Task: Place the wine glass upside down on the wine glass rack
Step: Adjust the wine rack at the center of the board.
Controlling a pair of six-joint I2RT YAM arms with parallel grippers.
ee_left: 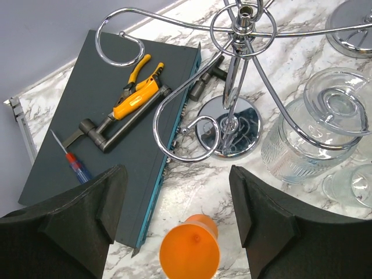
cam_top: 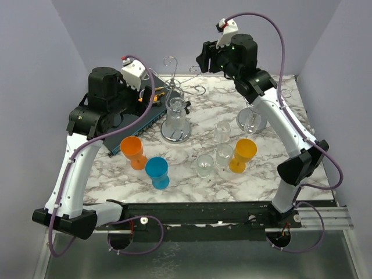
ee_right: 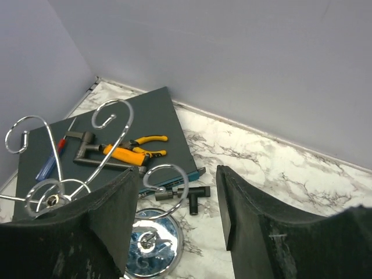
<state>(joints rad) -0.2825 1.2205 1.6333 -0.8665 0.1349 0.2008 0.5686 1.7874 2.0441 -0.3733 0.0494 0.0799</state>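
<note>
A ribbed clear wine glass (ee_left: 290,151) hangs bowl-down from one curled arm of the chrome rack (ee_left: 235,70) at the middle back of the marble table (cam_top: 104,180). The orange cup (ee_left: 190,253), blue cup (cam_top: 157,168) and yellow cup (cam_top: 244,151) stand upright with nothing in them near three clear glasses (cam_top: 222,131), while yellow pliers (ee_left: 136,99) and a screwdriver (ee_left: 75,165) lie on the dark case (ee_left: 75,93). The left gripper (ee_left: 177,186) hovers above the orange cup and the right gripper (ee_right: 177,192) above the rack, both with fingers spread and holding nothing.
</note>
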